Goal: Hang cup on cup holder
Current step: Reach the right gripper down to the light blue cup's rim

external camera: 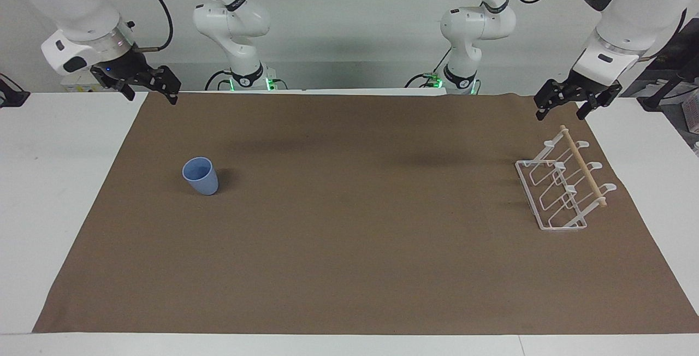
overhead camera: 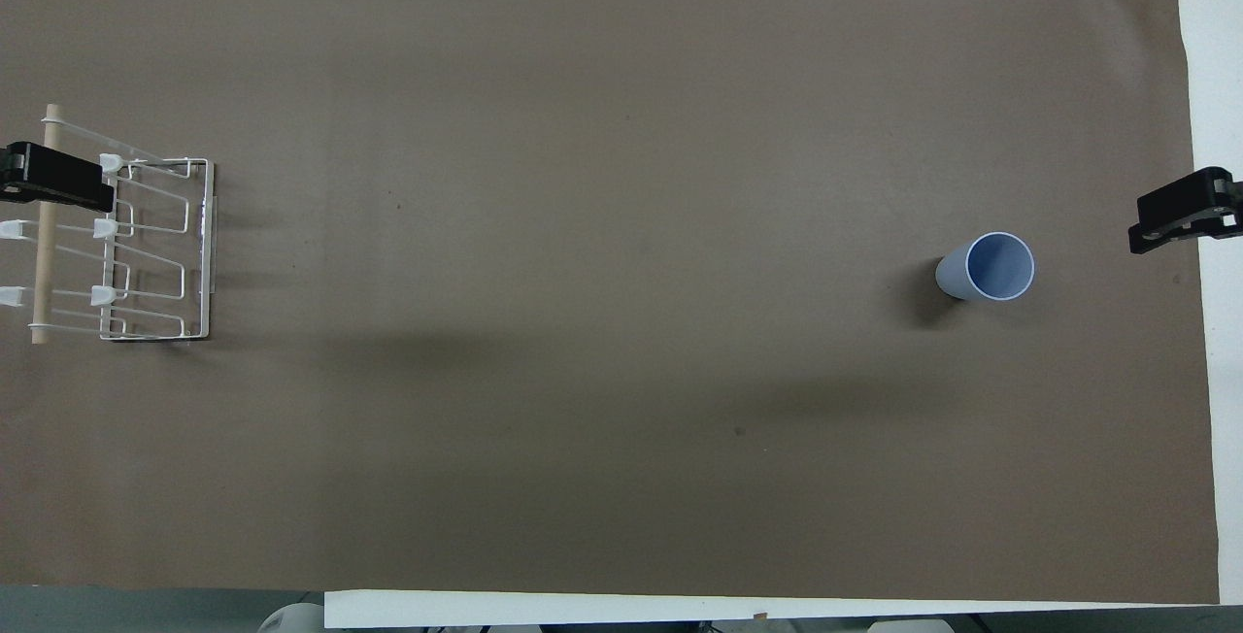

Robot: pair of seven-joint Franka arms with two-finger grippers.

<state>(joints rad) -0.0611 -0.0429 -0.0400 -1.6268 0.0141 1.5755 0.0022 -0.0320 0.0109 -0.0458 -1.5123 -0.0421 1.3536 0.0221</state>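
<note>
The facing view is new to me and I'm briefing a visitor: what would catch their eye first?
The light blue cup stands upright and alone on the brown mat toward the right arm's end of the table. The white wire cup holder with its wooden rod sits toward the left arm's end. Both grippers wait open and raised, the right gripper and left gripper at the mat's short ends.

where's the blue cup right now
The cup stands upright on the brown mat toward the right arm's end of the table, apart from the cup holder at the left arm's end, with nothing touching it.
</note>
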